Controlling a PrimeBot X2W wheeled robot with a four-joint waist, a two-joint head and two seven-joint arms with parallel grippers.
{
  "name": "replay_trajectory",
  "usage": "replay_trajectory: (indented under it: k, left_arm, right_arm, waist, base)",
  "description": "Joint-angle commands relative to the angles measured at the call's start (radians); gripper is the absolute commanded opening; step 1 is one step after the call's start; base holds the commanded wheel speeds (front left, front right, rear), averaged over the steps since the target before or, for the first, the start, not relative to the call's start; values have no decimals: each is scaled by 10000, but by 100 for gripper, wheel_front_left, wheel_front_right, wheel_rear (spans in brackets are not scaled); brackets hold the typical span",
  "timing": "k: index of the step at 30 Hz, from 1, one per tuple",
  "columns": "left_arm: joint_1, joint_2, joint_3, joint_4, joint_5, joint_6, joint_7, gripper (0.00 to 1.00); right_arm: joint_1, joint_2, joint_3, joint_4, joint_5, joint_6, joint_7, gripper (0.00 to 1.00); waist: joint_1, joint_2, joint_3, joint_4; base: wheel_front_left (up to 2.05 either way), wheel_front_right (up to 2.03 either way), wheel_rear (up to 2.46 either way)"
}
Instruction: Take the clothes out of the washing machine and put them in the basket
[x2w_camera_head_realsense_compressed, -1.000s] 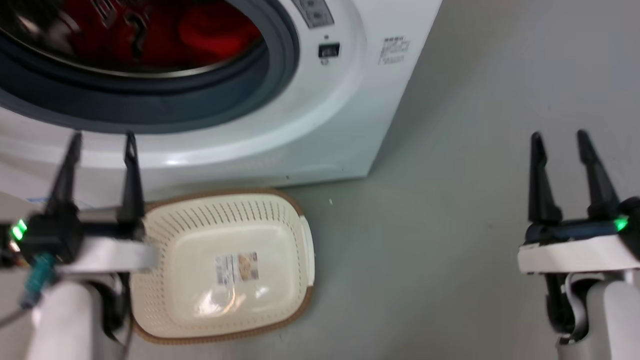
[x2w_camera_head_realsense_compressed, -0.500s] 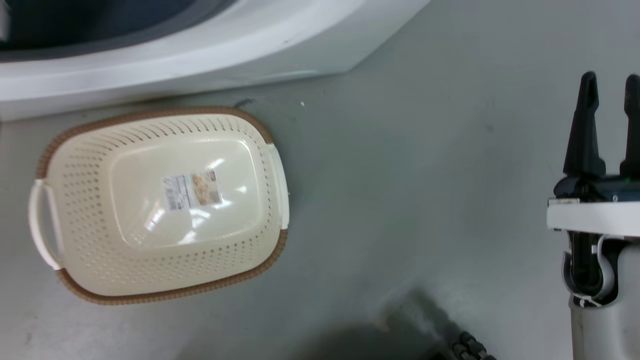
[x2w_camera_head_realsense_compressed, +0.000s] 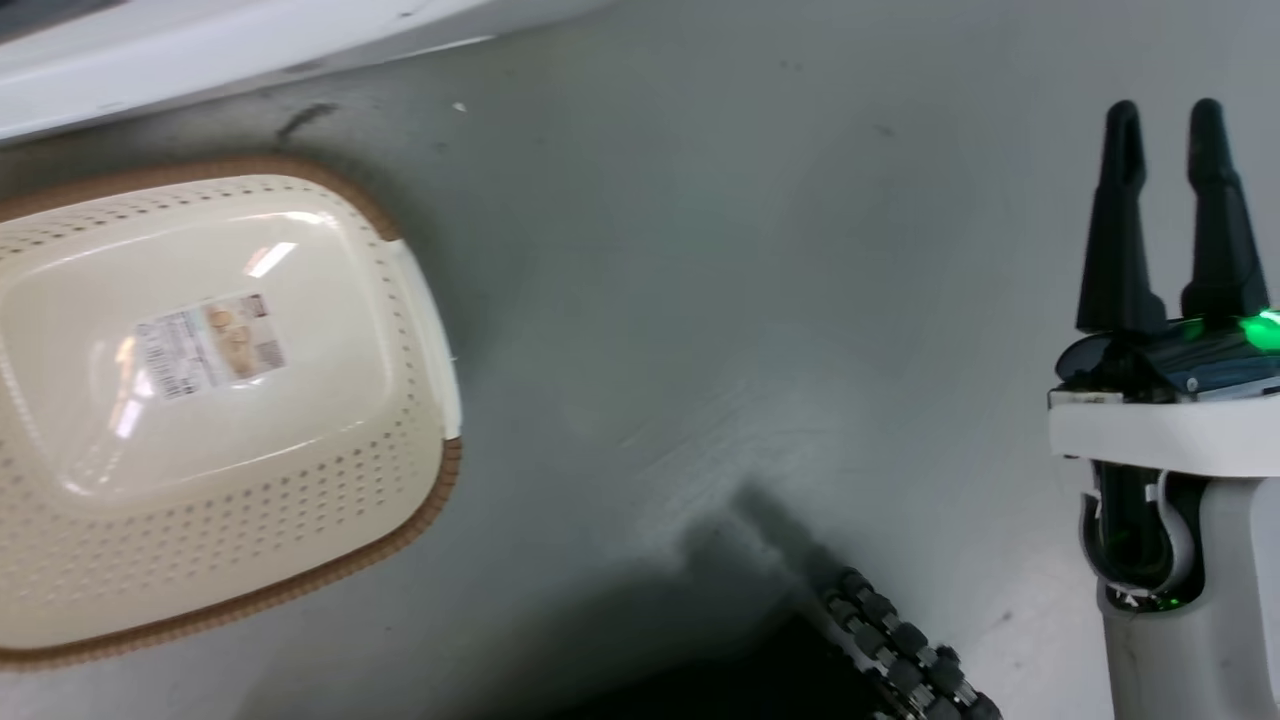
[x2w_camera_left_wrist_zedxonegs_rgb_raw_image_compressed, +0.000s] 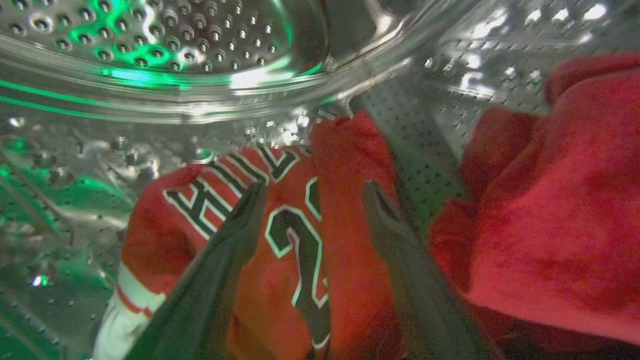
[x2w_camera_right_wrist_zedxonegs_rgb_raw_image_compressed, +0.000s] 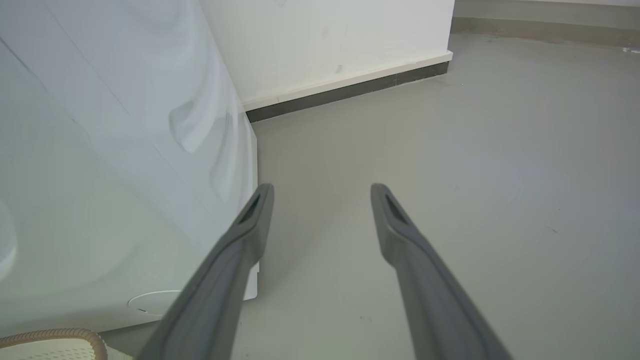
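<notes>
The left gripper (x2w_camera_left_wrist_zedxonegs_rgb_raw_image_compressed: 314, 186) is inside the washing machine's perforated steel drum (x2w_camera_left_wrist_zedxonegs_rgb_raw_image_compressed: 150, 35). Its two fingers are spread apart and point at the jersey (x2w_camera_left_wrist_zedxonegs_rgb_raw_image_compressed: 280, 235), one on either side of the black-and-white number. Whether the tips touch the cloth cannot be told. The jersey lies crumpled on the drum floor, white trim at its lower edge. A raised perforated rib (x2w_camera_left_wrist_zedxonegs_rgb_raw_image_compressed: 410, 135) runs between it and a second heap of the clothes (x2w_camera_left_wrist_zedxonegs_rgb_raw_image_compressed: 550, 200), plain red fabric bulking up on the wrist view's right side.

The right gripper (x2w_camera_head_realsense_compressed: 1164, 108) is released, with bare grey floor (x2w_camera_head_realsense_compressed: 700, 300) showing between its fingers and all around them. In its wrist view it (x2w_camera_right_wrist_zedxonegs_rgb_raw_image_compressed: 322, 187) points past the washing machine's (x2w_camera_right_wrist_zedxonegs_rgb_raw_image_compressed: 100, 150) white side and front corner toward a dark baseboard (x2w_camera_right_wrist_zedxonegs_rgb_raw_image_compressed: 350, 90) under a white wall.

The basket (x2w_camera_head_realsense_compressed: 420, 400) sits on the floor just in front of the washing machine's lower edge (x2w_camera_head_realsense_compressed: 200, 50), a paper label (x2w_camera_head_realsense_compressed: 210, 345) on its bottom. Its brown rim is well apart from the right gripper. A dark ribbed part (x2w_camera_head_realsense_compressed: 900, 650) crosses the head view's bottom edge.
</notes>
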Motion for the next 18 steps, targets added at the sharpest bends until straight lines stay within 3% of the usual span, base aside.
replay_trajectory:
  k: [1,8,18]
  left_arm:
    - [-272,171,-187,170,-43,18,314,100]
    - [-1669,480,-1545,1091,-255,19,1972,100]
    - [-2645,625,-2955,2010,-1012,19,3159,100]
  right_arm:
    - [51,28,98,-67,51,-7,-25,100]
    - [571,25,345,-485,117,-7,-25,100]
    - [1040,23,437,-933,64,-8,-25,100]
  waist:
    - [-2,0,337,-414]
    - [-2,0,541,-627]
    - [-2,0,702,-698]
  base:
    - [0,0,0]
    - [0,0,0]
    - [0,0,0]
